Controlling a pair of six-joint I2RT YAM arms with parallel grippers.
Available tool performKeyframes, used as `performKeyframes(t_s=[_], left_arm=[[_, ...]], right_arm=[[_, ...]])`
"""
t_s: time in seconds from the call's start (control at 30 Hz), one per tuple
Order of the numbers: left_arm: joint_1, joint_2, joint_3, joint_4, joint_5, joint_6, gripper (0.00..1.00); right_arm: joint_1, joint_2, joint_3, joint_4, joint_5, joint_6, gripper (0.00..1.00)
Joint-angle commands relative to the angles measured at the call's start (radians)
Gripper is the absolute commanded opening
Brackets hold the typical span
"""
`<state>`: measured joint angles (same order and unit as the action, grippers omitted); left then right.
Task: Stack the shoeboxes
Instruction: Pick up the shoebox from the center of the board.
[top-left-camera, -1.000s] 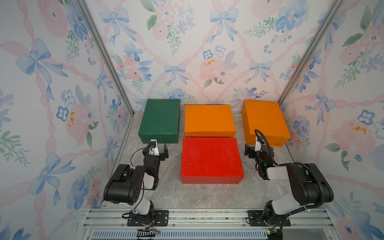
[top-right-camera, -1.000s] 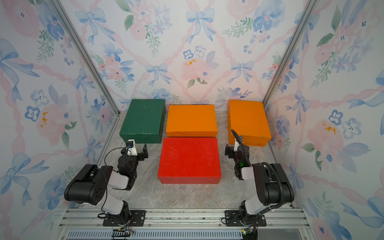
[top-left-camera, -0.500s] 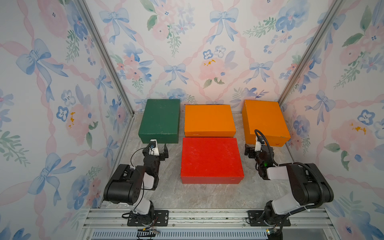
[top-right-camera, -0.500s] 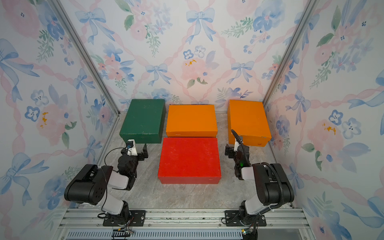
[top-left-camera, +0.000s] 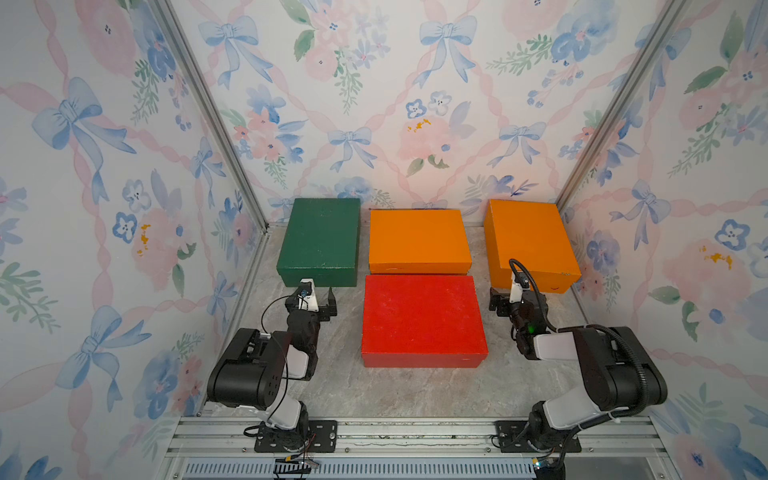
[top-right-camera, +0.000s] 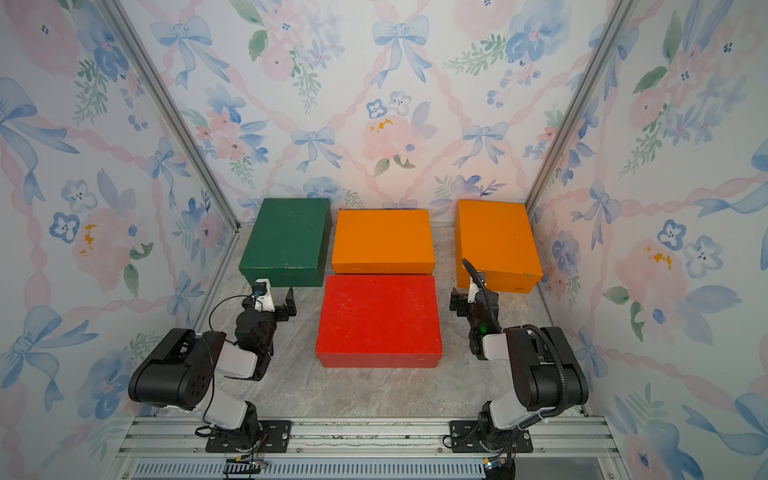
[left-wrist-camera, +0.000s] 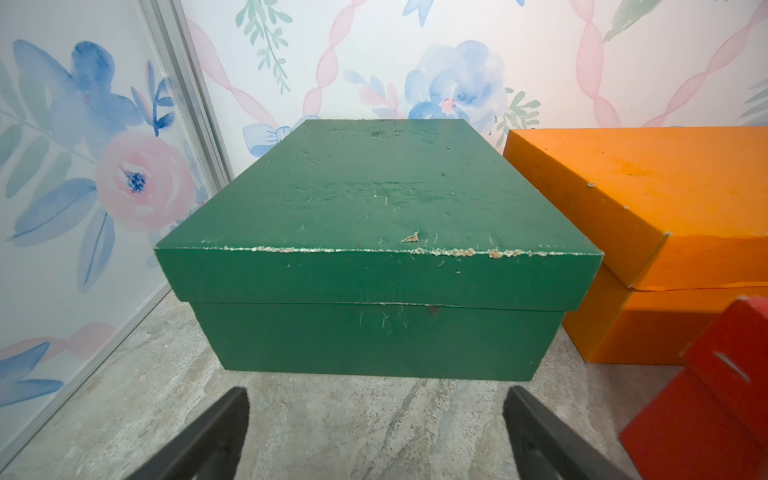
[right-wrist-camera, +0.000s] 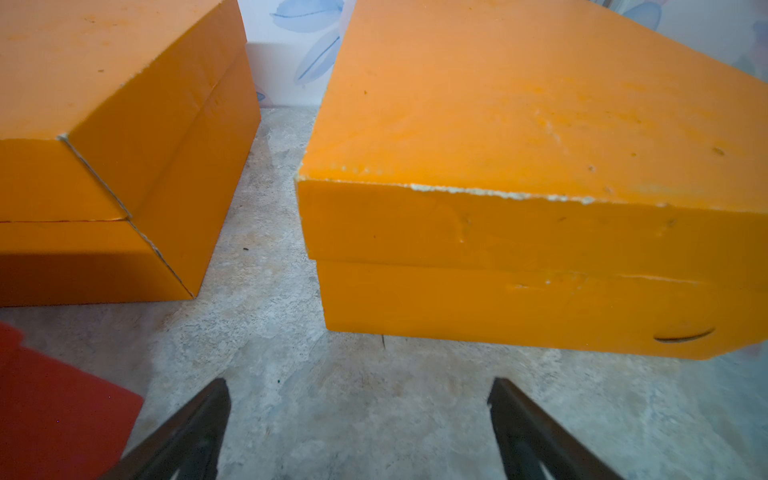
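In both top views, unstacked on worktop (top-left-camera: 332, 395): green box (top-left-camera: 320, 243) back-left corner, orange box (top-left-camera: 419, 241) mid back edge, second orange box (top-left-camera: 530, 245) back-right corner, red box (top-left-camera: 422, 320) centre. Left wrist: left gripper (left-wrist-camera: 376, 395) spread, empty, squared to green box, probably ready to start. Right wrist: right gripper (right-wrist-camera: 358, 384) spread, empty, facing second orange box.

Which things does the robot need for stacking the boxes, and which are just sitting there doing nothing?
For the job: green shoebox, middle orange shoebox, orange shoebox by the right wall, red shoebox, left gripper and right gripper, both open and empty.

Just there: flowery walls, grey stone-look tabletop, metal rail at the front.
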<state>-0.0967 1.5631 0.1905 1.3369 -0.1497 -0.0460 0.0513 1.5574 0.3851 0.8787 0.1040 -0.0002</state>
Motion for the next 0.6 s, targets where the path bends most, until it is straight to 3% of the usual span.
performKeyframes(t_s=[0.0,0.57], left_arm=[[0.007,-0.011,-0.005,0.019,0.014,-0.006,0.98],[0.010,-0.011,-0.003,0.019,0.003,-0.015,0.98]], right_arm=[[-0.005,-0.010,0.007,0.022,-0.006,0.001,0.97],[-0.004,-0.010,0.007,0.023,-0.006,0.002,0.97]])
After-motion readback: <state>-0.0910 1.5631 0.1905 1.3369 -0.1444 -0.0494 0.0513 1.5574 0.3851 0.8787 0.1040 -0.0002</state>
